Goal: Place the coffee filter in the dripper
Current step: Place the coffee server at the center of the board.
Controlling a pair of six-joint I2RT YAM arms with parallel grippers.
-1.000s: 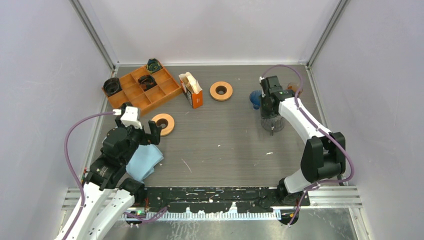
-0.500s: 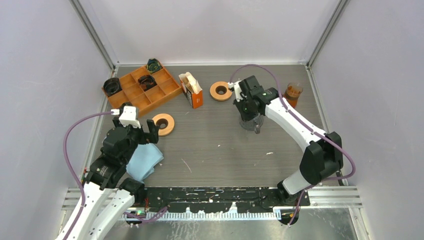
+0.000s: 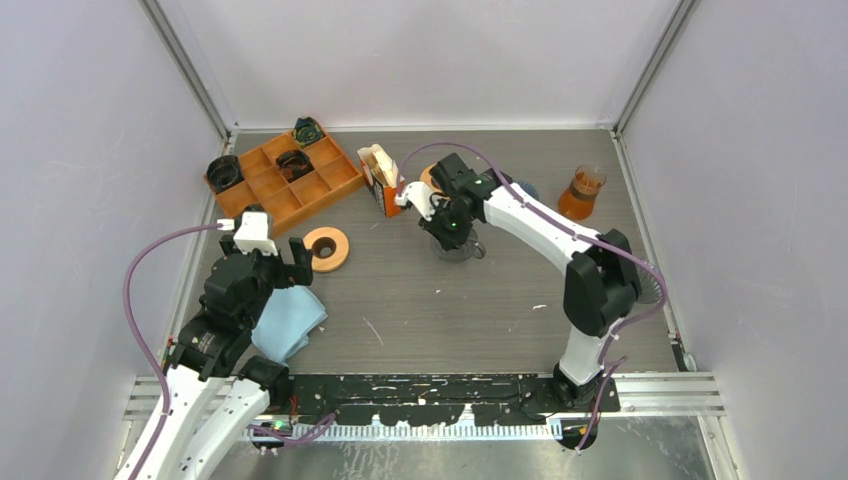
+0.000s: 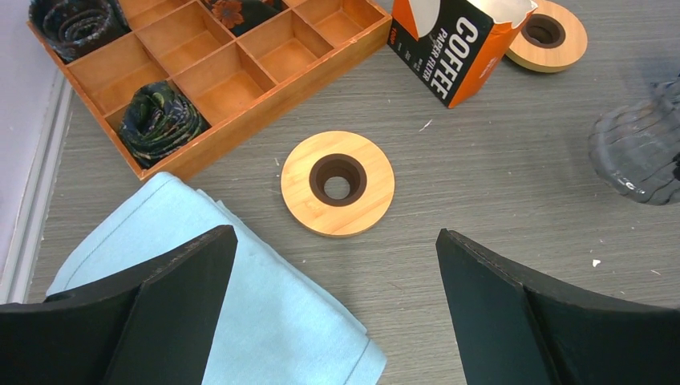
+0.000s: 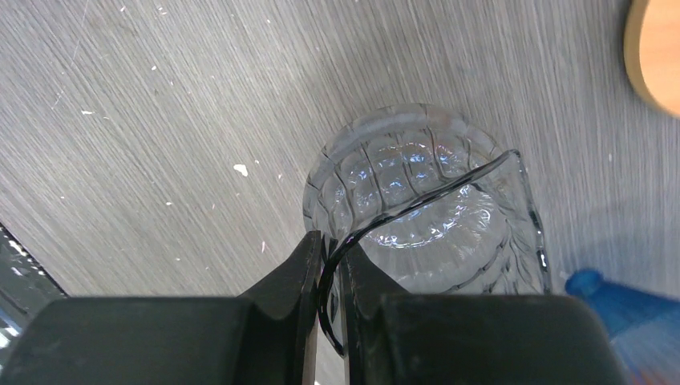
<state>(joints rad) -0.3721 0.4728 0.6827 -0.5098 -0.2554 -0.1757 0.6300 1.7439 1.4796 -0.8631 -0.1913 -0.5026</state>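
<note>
Two grippers in my view: the right gripper (image 5: 327,250) pinches the glass jug (image 5: 425,200) by its rim, perhaps resting on the counter (image 5: 160,120), near the filter box (image 4: 457,48) holding the coffee filters (image 4: 421,14). My left gripper (image 4: 334,237) gapes wide.

Legible text on one item only: filter box (image 4: 451,52).
Left wrist view: orange box, black side panel, white block caps "COFFEE". Smaller white line below reads "PAPER FILTER". Lettering runs slantwise, box angled to camera. Nothing further legible on panel.
Top view: same filter box (image 3: 388,190) near worktop's far edge, print too small to read.
Right wrist view: no legible text.
</note>
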